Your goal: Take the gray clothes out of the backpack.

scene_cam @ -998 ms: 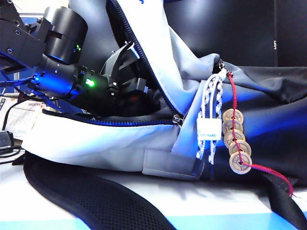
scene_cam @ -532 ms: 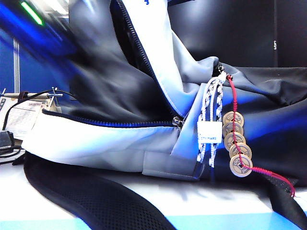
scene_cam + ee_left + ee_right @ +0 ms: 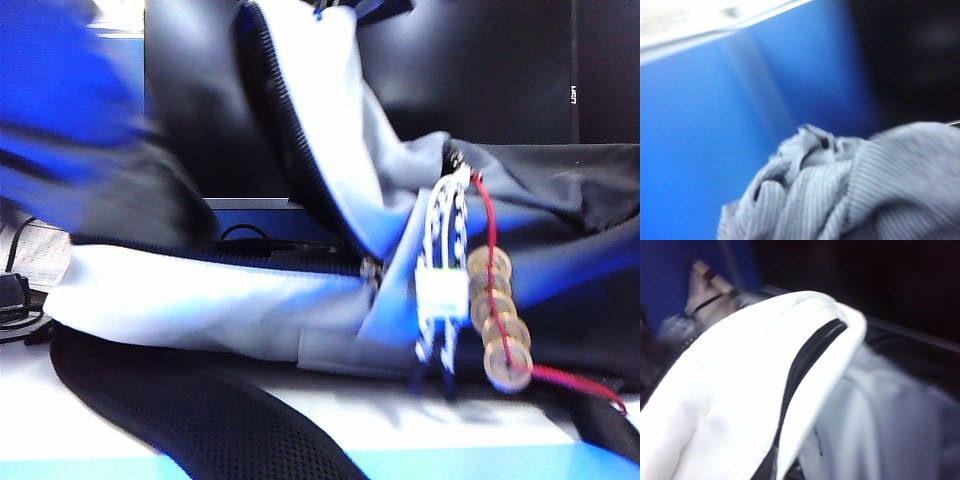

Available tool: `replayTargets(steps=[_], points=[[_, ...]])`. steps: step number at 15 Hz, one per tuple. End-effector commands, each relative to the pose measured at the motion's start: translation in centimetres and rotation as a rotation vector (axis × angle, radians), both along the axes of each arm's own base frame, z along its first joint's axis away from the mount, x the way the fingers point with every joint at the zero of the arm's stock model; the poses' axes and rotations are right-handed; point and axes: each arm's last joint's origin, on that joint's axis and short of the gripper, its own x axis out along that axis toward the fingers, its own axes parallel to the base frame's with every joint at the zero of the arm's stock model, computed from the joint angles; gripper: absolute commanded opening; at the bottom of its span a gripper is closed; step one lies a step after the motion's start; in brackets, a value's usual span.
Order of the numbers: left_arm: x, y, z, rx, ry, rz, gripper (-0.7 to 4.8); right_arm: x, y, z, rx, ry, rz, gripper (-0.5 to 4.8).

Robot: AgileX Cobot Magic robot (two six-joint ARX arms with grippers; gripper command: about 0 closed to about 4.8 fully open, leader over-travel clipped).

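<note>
The backpack [image 3: 230,300] lay on its side on the bench [image 3: 330,425], its zipped mouth gaping and one pale flap [image 3: 320,120] pulled up above the opening. The right wrist view looked obliquely across the white rim of that flap [image 3: 740,390] and its dark zipper [image 3: 800,365]. The right gripper's dark fingertips showed at the bottom of that view; its jaws were together, and judging by the raised flap it was probably pinching that edge, though the contact was hidden.

To the left of the backpack's mouth, a blurred dark mass, likely the gray clothes [image 3: 140,200], hung just outside the opening under a blue smear. The left wrist view showed ribbed gray fabric [image 3: 850,190] bunched close under the camera, against a blue background. The left gripper's fingers were buried in the bundle and out of sight, closed down tight, evidently clamped on the clothes.

The step in hand looked like the pull-out itself, with the bundle at or just beyond the zipper line. Whether a trailing end remained inside could not be told through the blur. The next move would call for carrying the clothes well clear of the backpack's left side, then lowering them to the bench and releasing.
</note>
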Motion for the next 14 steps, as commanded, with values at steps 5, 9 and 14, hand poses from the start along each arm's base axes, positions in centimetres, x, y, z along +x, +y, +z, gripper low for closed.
replayTargets(steps=[5, 9, 14], points=[[0.7, 0.2, 4.3, 0.245, -0.235, 0.294, -0.05, -0.4, 3.0, -2.6, -0.076, 0.087, 0.095, -0.08], [3.0, -0.2, 3.8, 0.269, -0.15, 0.373, -0.04, 0.0, 3.9, -4.5, -0.107, 0.176, 0.169, -0.08], [5.4, 3.5, 2.9, 0.25, -0.113, 0.57, -0.04, 0.4, 4.6, -6.7, -0.146, 0.275, 0.226, -0.08]])
